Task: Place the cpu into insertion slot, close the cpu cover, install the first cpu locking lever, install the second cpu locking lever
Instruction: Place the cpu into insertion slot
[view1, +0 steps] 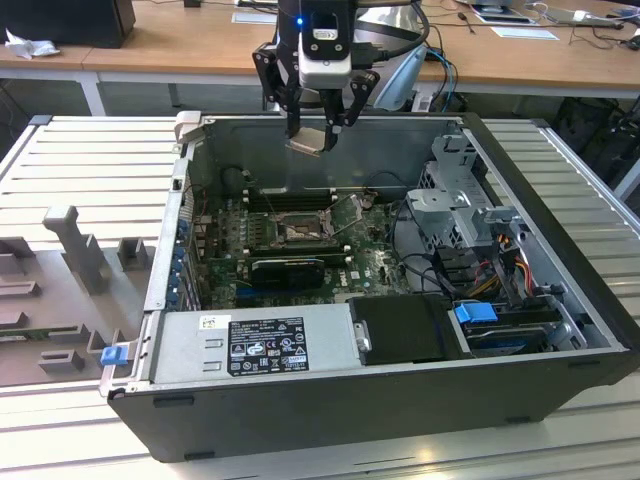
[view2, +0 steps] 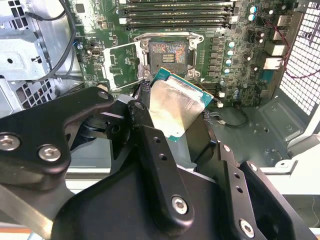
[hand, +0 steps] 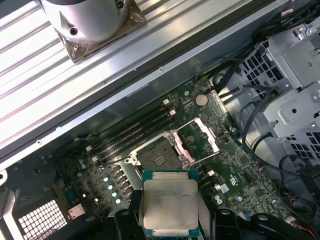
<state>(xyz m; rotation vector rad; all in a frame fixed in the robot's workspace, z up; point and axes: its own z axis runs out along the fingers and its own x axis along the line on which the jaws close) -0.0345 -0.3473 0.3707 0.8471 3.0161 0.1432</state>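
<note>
The cpu (view1: 308, 141) hangs pinched in the downward-pointing pincer (view1: 314, 128) — seemingly tilted — above the insertion slot (view1: 297, 232).

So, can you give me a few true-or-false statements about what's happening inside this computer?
1. The pincer grips the cpu. True.
2. The cpu sits in the insertion slot. False: the slot is empty, and the cpu is held above the motherboard.
3. The cpu cover is swung open. True.
4. The computer case is closed up. False: its side is open and the motherboard is exposed.
</note>
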